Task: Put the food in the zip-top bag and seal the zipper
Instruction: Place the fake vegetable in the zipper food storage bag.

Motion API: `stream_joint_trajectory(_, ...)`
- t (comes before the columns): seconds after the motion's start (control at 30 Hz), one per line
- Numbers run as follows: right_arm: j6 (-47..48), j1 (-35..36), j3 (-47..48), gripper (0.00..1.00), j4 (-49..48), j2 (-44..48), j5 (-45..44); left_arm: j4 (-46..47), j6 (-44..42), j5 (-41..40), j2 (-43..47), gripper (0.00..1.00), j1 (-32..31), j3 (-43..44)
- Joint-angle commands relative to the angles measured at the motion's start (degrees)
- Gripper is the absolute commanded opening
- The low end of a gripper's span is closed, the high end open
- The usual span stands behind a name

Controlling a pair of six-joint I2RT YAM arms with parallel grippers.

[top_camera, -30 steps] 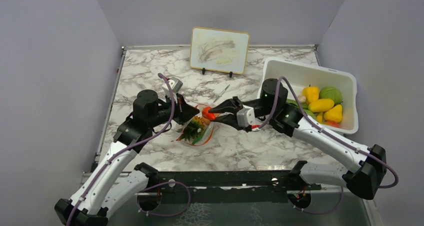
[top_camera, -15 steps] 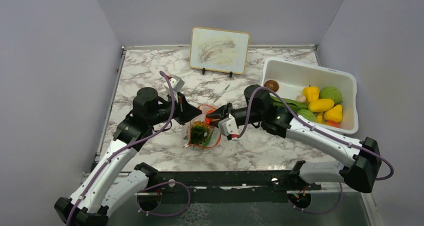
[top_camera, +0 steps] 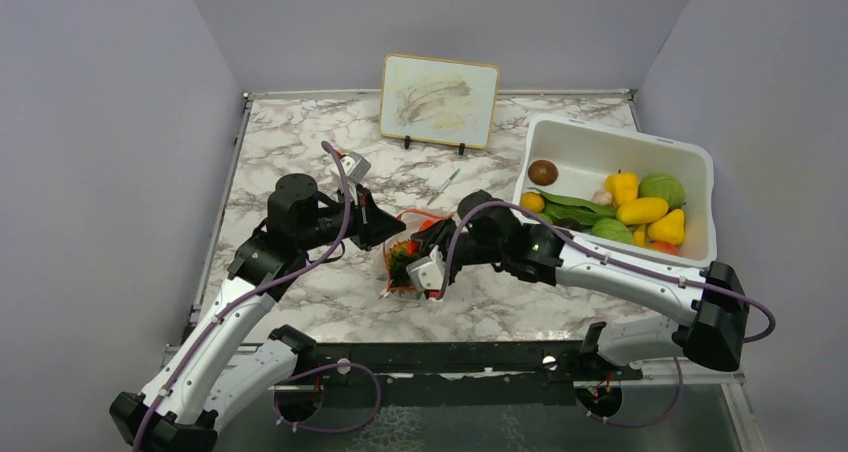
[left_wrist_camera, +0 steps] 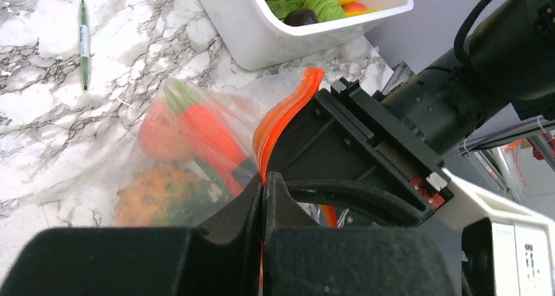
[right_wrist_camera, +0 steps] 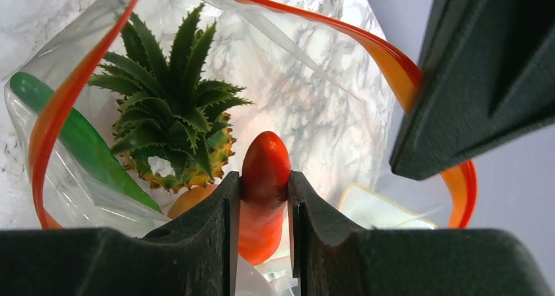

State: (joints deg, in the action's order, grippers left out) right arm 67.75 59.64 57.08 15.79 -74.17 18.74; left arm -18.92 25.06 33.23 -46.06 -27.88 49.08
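As we looked down from above, the zip-top bag (top_camera: 395, 272) sat on the marble table (top_camera: 290, 142) between the two arms, near the middle. It was a small clear pouch, and the red-orange zipper (right_wrist_camera: 366, 42) held its mouth wide in a loop. Through the plastic we saw a spiky pineapple (right_wrist_camera: 170, 119) with green leaves, a flat green pod (right_wrist_camera: 85, 142) along one wall, and blurred orange shapes beneath.

The left gripper (left_wrist_camera: 263, 194) had its jaws pressed together on the zipper strip, holding that edge up. The right gripper (right_wrist_camera: 263, 185) pointed into the open mouth, its jaws clamped on a smooth red piece of food (right_wrist_camera: 265, 162) just above the pineapple.

Compared with a second earlier, the right arm had swung lower, its gripper turning at the bag's mouth. The bag had gone from lying slanted to standing more upright. That swing uncovered a brown round fruit (top_camera: 543, 171) in the white bin (top_camera: 700, 157) to the right, which also held yellow and green food. A thin pen (left_wrist_camera: 83, 37) lay on the marble behind the bag.
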Motion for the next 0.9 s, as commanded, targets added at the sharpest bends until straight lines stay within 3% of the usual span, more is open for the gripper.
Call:
stream_joint_trajectory(0.0,2.4,2.1,2.1,0.02,4.1,-1.4,-10.0,1.3,0.3,2.5,0.5,0.00,-0.2,1.2)
stream_joint_trajectory(0.1,1.7,2.9,2.6,0.14,4.6,-1.7,-11.4,1.3,0.2,2.2,0.3,0.00,-0.2,1.0)
stream_joint_trajectory(0.17,-0.2,3.5,2.8,0.50,4.1,-1.4,-11.9,1.3,0.1,2.0,0.3,0.00,-0.2,0.7)
stream_joint_trajectory(0.2,-0.9,4.0,3.2,0.61,4.8,-1.1,-11.9,1.3,0.2,1.7,0.4,0.00,-0.2,0.6)
stream_joint_trajectory(0.23,-1.6,4.6,3.8,0.64,5.9,-0.7,-11.6,1.3,0.1,1.4,0.3,0.00,-0.2,0.5)
stream_joint_trajectory(0.37,-5.0,4.8,4.8,0.63,7.4,1.4,-7.5,1.5,0.0,-0.4,0.7,0.00,-0.2,-0.5)
stream_joint_trajectory(0.53,-12.8,4.9,3.0,0.63,2.6,5.6,-2.1,2.6,-0.4,-2.4,1.0,0.00,-0.2,-2.1)
stream_joint_trajectory(0.7,-30.7,4.9,1.9,0.63,-6.2,10.0,-2.0,3.2,-1.0,-5.1,1.1,0.00,-0.2,-3.5)
stream_joint_trajectory(0.87,-55.4,4.9,-1.3,0.63,-16.7,15.6,-13.2,3.8,-0.7,-5.8,1.0,0.00,-0.2,-3.6)
